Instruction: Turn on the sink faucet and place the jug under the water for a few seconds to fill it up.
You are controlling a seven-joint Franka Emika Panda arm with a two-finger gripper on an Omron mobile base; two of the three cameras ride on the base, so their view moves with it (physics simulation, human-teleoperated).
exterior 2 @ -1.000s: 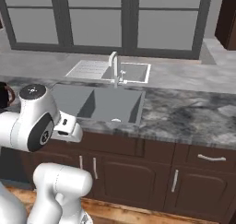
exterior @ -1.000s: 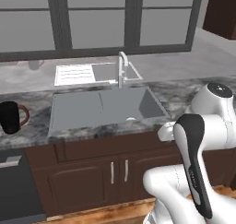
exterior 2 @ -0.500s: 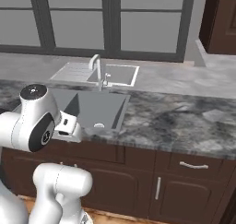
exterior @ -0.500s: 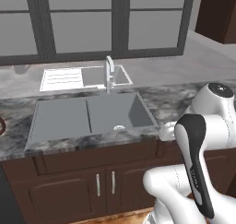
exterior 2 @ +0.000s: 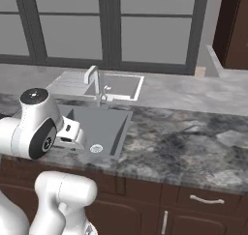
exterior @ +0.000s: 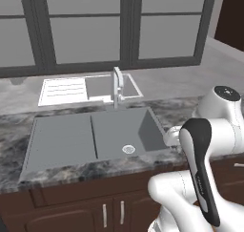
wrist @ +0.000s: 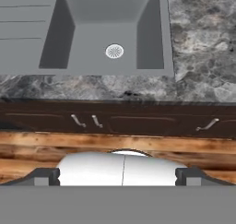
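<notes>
The sink faucet (exterior: 116, 85) (exterior 2: 95, 82) stands upright behind the grey sink (exterior: 147, 130) (exterior 2: 107, 124), spout bent forward over the basin. The hand view looks down on the sink (wrist: 150, 32) and its round drain (wrist: 115, 51). My gripper (wrist: 117, 178) is held back over the floor in front of the counter. Its fingertips (wrist: 46, 177) stand wide apart, open, with nothing between them. The jug is out of view, and so is the water.
A white ridged reflection of the sink shows in the backsplash below the wall cabinets. Marbled counter (exterior 2: 193, 137) stretches to the right. Dark cabinet doors (wrist: 87, 120) with handles sit under it, above a wooden floor (wrist: 138, 144).
The whole picture has shifted: the base has driven right and closer, so the sink sits further left and larger. The jug has slipped out of the left edge. The gripper stays open.
</notes>
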